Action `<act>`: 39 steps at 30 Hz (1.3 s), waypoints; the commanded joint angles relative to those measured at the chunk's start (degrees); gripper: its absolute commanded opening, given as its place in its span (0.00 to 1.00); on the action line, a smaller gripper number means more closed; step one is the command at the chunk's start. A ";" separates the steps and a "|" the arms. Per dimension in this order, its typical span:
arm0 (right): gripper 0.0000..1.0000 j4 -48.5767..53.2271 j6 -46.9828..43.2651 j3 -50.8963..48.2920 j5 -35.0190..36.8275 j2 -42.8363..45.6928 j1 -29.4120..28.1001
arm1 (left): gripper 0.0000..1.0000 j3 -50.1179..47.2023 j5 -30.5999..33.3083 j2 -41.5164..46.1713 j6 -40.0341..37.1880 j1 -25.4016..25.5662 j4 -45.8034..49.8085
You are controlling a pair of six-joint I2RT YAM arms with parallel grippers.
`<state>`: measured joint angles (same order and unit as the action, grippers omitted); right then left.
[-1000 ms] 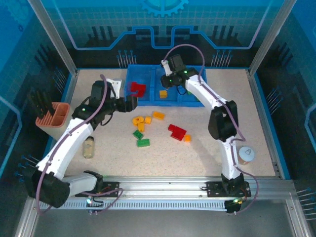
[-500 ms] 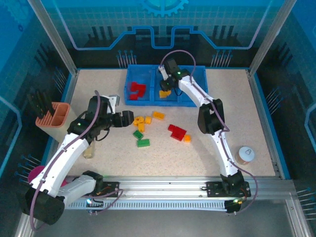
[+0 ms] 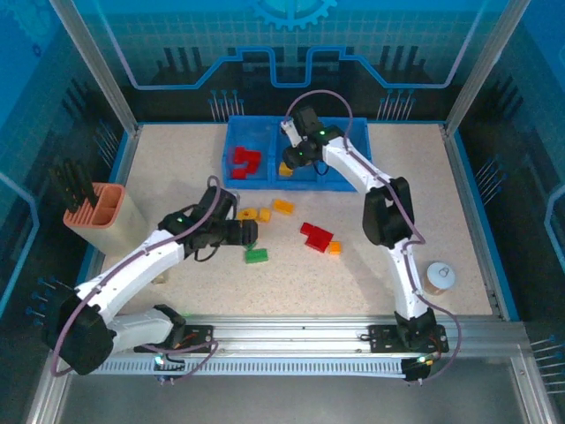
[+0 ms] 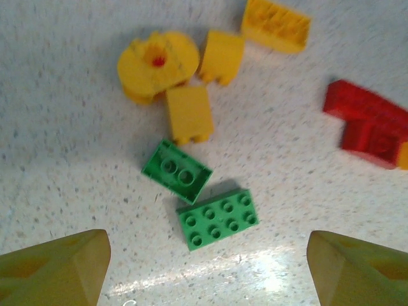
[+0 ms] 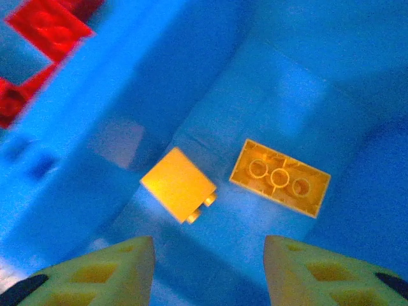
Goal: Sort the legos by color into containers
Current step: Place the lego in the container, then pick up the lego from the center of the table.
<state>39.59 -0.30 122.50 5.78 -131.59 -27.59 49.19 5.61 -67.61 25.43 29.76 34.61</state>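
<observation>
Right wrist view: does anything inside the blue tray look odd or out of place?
Only orientation: the long yellow brick lies upside down, hollow underside up, and the small yellow brick beside it is tipped on its side.

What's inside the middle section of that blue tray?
Two yellow-orange bricks lie in the middle compartment: one tipped on its side, the other upside down, hollow underside up. The fingers of the right gripper hide its near edge.
</observation>
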 commanded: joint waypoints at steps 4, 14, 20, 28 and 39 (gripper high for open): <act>0.56 -5.77 -0.13 -15.49 -0.22 15.79 -3.28 | 0.81 -2.76 5.01 -5.47 6.10 1.18 -4.60; 0.63 -9.17 4.59 -37.00 1.62 31.09 -5.62 | 0.77 -1.95 5.49 -16.99 12.59 1.17 -10.39; 0.65 -10.31 6.30 -44.65 2.38 35.79 -5.59 | 0.76 -0.42 5.29 -22.95 14.84 1.70 -11.89; 0.67 -11.88 7.28 -49.93 1.26 38.12 -5.45 | 0.73 2.40 5.47 -27.85 15.93 1.88 -13.07; 0.69 -12.95 7.07 -52.16 0.86 38.27 -4.49 | 0.40 5.04 6.38 -29.62 14.00 2.05 -10.08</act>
<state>27.83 6.24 71.00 7.11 -94.83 -32.67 52.47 13.34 -95.96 40.12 31.20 27.62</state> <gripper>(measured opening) 0.687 0.419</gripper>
